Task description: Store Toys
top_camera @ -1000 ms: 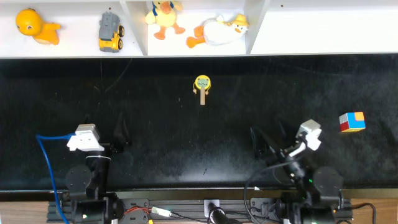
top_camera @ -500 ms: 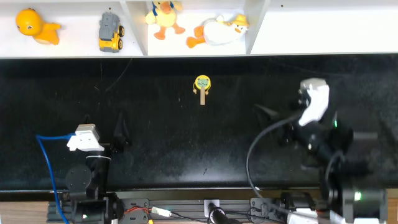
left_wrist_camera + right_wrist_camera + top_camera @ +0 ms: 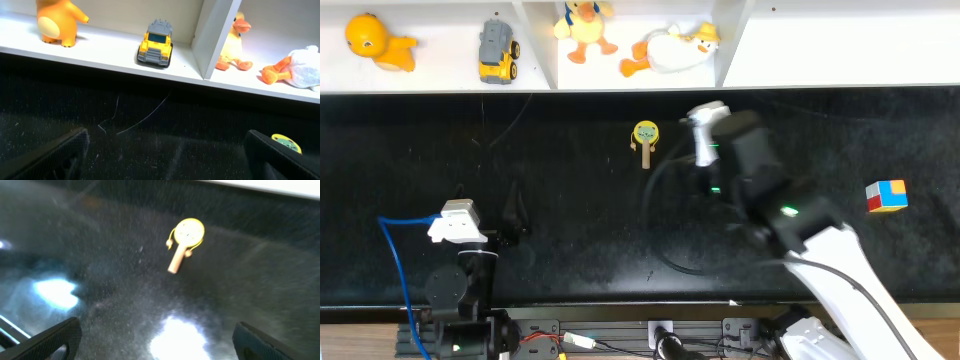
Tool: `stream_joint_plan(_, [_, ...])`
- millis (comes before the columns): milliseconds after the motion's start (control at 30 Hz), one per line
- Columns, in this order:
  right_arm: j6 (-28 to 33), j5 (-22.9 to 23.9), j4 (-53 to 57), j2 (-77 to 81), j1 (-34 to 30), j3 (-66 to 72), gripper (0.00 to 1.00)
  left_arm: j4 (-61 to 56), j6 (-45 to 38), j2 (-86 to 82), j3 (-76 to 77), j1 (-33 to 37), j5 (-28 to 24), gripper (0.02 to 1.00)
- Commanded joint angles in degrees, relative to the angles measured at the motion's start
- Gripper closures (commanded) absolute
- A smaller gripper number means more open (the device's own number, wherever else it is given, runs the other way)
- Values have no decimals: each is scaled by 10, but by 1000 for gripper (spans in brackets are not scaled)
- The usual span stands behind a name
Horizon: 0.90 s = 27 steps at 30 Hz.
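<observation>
Empty right gripper (image 3: 156, 330), fingers wide apart, near the yellow round rattle with wooden handle (image 3: 646, 134) at upper centre; left gripper (image 3: 167, 137) likewise spread, empty.

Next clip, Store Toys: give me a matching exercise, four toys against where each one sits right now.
Toys:
1. truck
2. white duck
3. rattle
4. cube

Places:
A. table, far right
B. left shelf compartment
C. table, middle
D. middle shelf compartment

Pairs: 1-B; 2-D; 3-C; 4-A
</observation>
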<state>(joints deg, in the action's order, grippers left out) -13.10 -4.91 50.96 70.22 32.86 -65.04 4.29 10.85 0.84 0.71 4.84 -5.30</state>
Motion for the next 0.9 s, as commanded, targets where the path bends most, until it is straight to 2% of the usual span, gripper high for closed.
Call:
stream_joint_plan(33, [-98,67,-14,69,54,-17,3,1,12,-7,-3,-4,5,20])
stream_joint_plan(233, [-165,68,-51,158,65,-26,1,1,12,-7,-3,-4,5,20])
stream_joint_plan(500, [-170,64,-44,280,64,-107,3,1,12,-7,-3,-4,5,23])
stream_joint_plan(700, [-214,58,-14,368,45,-147,1,1,12,-7,-3,-4,5,20])
stream_joint_plan(900, [-221,48,-16,397,30,-147,64,1,12,-7,-3,-4,5,23])
